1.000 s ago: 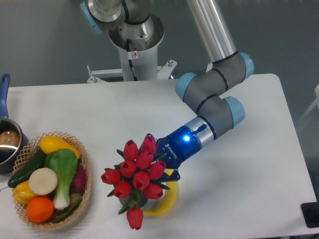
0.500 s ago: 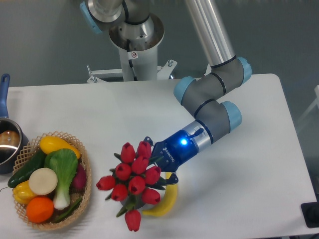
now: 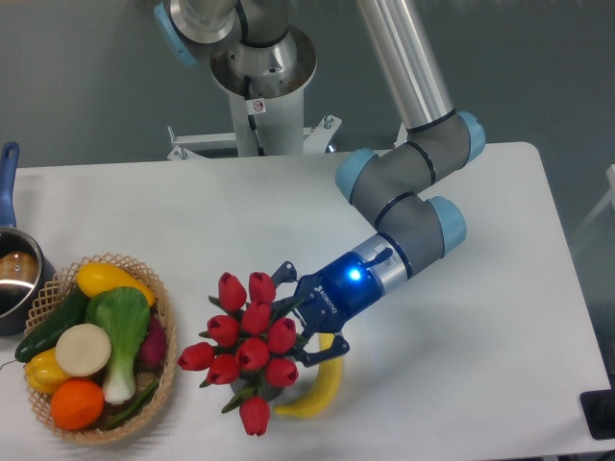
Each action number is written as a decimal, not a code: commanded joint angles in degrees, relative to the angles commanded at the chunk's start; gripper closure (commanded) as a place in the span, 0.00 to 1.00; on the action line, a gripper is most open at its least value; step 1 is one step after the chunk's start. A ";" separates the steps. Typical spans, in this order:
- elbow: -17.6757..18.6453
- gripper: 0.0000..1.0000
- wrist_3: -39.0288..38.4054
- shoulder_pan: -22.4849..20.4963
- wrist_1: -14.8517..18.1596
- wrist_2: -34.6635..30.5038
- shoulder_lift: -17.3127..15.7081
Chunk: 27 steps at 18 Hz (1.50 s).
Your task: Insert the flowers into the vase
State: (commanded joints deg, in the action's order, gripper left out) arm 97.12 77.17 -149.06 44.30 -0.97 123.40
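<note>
Flowers (image 3: 245, 351): red tulip bunch, likely light, floppy-headed; best held low on the stems. Left to right: steel pot (image 3: 14, 274) at table edge; wicker basket (image 3: 165, 331) holding vegetables and an orange; bunch standing over the vase (image 3: 261, 391), mostly hidden beneath; banana (image 3: 317, 389) beside; gripper (image 3: 293, 322) with fingers spread, beside the blooms.

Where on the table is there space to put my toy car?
The table is bare right of the arm, and along the back between the pot and the arm. It is crowded in front: basket, flowers, banana and gripper.
</note>
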 joint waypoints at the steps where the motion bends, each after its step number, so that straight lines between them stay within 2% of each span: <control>1: 0.00 0.20 0.00 0.00 0.00 0.00 0.00; 2: 0.09 0.19 0.00 0.00 0.00 0.00 0.00; 5: 0.18 0.00 0.09 0.00 0.00 0.00 -0.17; 9: 0.09 0.00 0.18 -0.26 -0.18 -0.35 -0.88; 12: -0.09 0.00 -0.17 -0.79 0.00 -2.45 -3.42; 15: -0.44 0.00 -0.61 -0.62 0.09 -15.17 -7.20; 18: 0.26 0.00 -2.28 -0.18 0.35 -19.85 -10.10; 21: 2.63 0.00 -2.81 -0.09 0.44 -24.15 -13.96; 25: 5.89 0.00 -2.64 1.75 0.44 -40.04 -20.20; 27: 7.11 0.00 -2.90 2.63 0.62 -45.41 -23.19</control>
State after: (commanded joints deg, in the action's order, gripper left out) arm 104.23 74.27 -146.43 44.91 -46.38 100.21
